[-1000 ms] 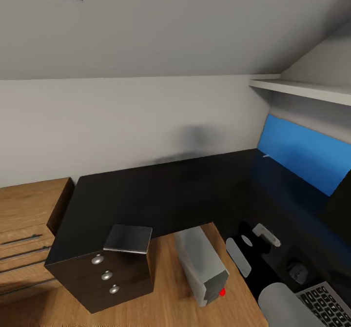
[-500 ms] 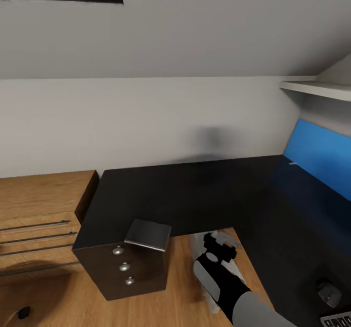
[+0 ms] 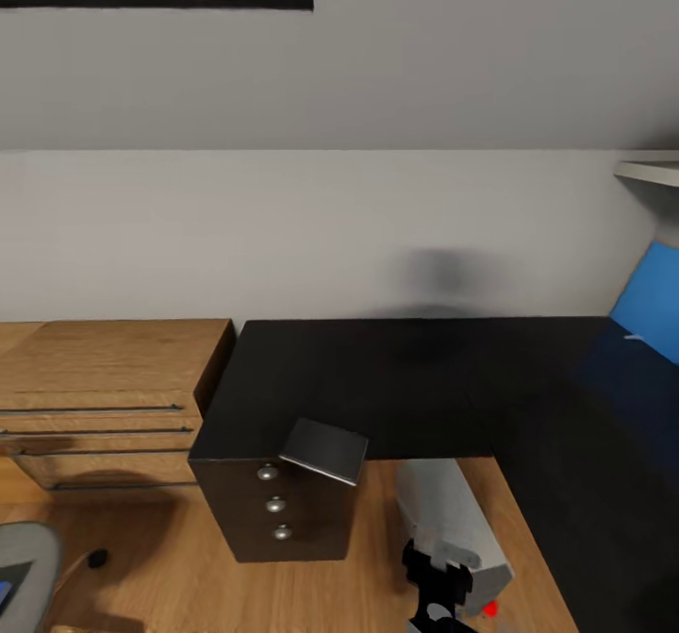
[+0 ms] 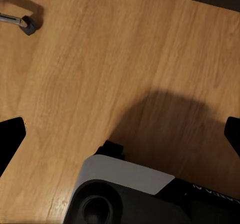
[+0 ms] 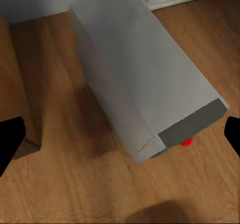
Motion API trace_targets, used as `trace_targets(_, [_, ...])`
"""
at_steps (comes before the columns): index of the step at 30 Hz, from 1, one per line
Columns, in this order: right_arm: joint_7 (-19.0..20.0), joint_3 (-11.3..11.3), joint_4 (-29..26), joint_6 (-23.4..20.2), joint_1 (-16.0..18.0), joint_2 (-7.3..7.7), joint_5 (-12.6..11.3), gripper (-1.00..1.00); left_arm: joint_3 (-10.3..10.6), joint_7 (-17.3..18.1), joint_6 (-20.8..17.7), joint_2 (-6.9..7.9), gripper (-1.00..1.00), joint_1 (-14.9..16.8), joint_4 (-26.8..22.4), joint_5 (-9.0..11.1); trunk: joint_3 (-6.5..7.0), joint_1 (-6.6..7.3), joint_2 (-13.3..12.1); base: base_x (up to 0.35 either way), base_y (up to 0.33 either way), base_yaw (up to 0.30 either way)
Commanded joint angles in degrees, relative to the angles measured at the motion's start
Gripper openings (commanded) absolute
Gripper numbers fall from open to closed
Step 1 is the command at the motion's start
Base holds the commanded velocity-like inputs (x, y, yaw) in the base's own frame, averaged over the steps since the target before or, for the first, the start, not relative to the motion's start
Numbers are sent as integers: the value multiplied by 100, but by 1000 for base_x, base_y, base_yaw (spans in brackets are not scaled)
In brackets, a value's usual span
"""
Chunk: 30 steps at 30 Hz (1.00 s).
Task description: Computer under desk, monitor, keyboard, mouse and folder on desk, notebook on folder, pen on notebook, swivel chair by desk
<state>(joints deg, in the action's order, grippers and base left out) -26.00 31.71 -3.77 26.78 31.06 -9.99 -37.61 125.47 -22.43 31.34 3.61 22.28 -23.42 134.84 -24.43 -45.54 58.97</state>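
The desk (image 3: pixel 415 378) with its glossy black top runs across the head view, its blue back panel (image 3: pixel 653 303) at the far right. A dark grey notebook (image 3: pixel 323 450) lies on the desk corner above the knobbed drawers (image 3: pixel 275 504), overhanging the edge. The light grey computer (image 3: pixel 451 518) stands on the floor in the desk's inner corner. My right gripper (image 3: pixel 438 584) hangs just in front of it, open and empty (image 5: pixel 120 136), looking down on the computer (image 5: pixel 145 78). The left gripper (image 4: pixel 120 134) is open over bare floor. A small white stick, perhaps the pen (image 3: pixel 634 338), lies near the blue panel. The swivel chair's grey edge (image 3: pixel 24 567) shows at the bottom left.
A light-wood dresser (image 3: pixel 104 378) with long bar handles adjoins the desk on the left. A black castor (image 3: pixel 97 558) (image 4: pixel 27 24) rests on the wood floor. A white wall shelf (image 3: pixel 651 173) juts in at the right. My own base (image 4: pixel 130 194) is below the left gripper.
The camera has swung left: the keyboard has left the picture, more of the dresser shows and the chair edge has come in. My right arm sits lower in the picture.
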Motion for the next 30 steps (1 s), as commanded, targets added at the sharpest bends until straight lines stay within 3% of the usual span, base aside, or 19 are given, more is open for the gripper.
trace_targets(1, [13, 62, 22, 44, -73, -1, -33, 100, 47, -32, 30, 1, 100, 13, -22, 16, -6, -1, 5, 0, 0, 289])
trace_targets(5, [146, 53, 149, 85, -171, -1, -37, 100, 47, -33, 30, -4, 100, 11, -22, 16, -6, -1, 5, 0, 0, 289])
trace_targets(9, [634, 54, 267, 94, -203, 12, -43, 100, 49, -34, 30, -8, 100, 12, -22, 16, -6, -1, 5, 0, 0, 246])
trace_targets(11, [1103, 54, 306, 97, -231, 37, -44, 100, 49, -28, 30, -9, 100, 13, -22, 16, -6, -1, 5, 0, 0, 91])
trace_targets(15, [1374, 54, 363, 97, -285, 47, -33, 100, 50, -25, 30, -9, 100, 13, -22, 16, -6, -1, 5, 0, 0, 28])
trace_targets(30, [1431, 62, 377, 99, -302, 59, -30, 100, 64, -2, 30, -4, 100, 13, -22, 16, -6, -1, 5, 0, 0, 2])
